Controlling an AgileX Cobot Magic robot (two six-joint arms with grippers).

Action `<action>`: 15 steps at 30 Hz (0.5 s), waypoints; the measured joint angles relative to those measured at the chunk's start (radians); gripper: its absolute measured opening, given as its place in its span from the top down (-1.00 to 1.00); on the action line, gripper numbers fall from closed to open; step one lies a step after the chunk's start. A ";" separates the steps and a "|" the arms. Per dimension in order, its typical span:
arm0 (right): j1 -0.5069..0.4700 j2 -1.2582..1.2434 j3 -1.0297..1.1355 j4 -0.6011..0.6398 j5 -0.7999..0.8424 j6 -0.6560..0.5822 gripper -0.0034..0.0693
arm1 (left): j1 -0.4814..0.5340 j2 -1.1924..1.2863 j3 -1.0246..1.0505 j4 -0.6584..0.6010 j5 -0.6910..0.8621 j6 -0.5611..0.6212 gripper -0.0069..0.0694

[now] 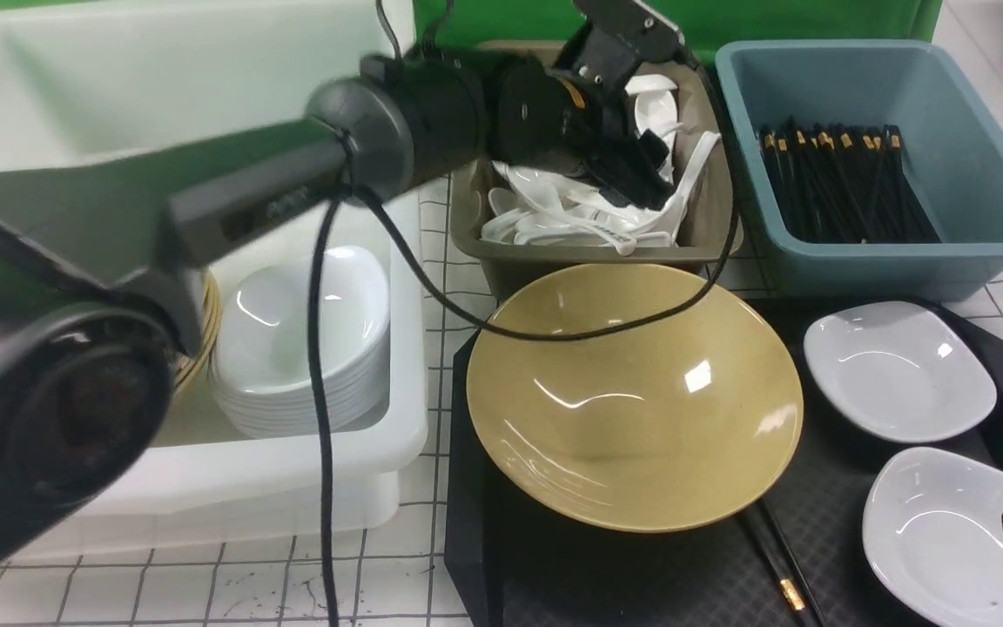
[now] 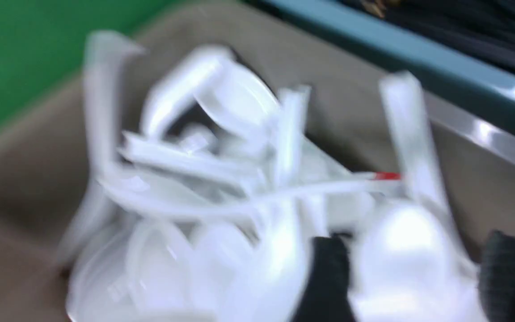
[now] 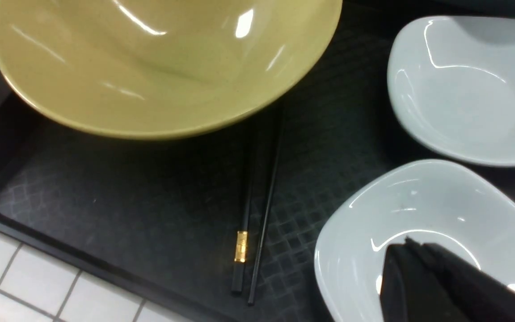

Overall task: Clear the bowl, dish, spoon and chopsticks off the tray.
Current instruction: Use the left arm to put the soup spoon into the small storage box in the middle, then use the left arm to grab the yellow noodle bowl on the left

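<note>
The left gripper (image 2: 418,268) is over the olive tub (image 1: 610,252) at the far side, its fingers released and spread wide around part of the white spoons (image 1: 554,200); none is clamped. A spoon with a red handle tip (image 2: 387,175) lies among them in that tub.

The mustard bowl (image 1: 632,401) sits on the far left part of the black tray (image 1: 606,579). The black chopsticks (image 1: 784,566), with gold bands, lie on the tray and run from its near part to beneath the bowl's rim.

Two white dishes occupy the tray's right side: the far dish (image 1: 902,370) and the near dish (image 1: 954,540). The right gripper (image 3: 411,250) is above the near dish, fingers clenched together with nothing between them; contact with the dish cannot be determined.

The blue tub (image 1: 902,251), far right, contains more black chopsticks (image 1: 850,187). The white bin (image 1: 292,461), left, contains stacked white dishes (image 1: 301,340) and yellow bowls (image 1: 205,335), the latter partly hidden by the left arm (image 1: 258,196).
</note>
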 joint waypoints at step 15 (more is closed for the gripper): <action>0.000 0.000 0.000 0.004 0.000 -0.001 0.77 | -0.062 -0.024 -0.079 0.254 0.778 -0.366 -0.38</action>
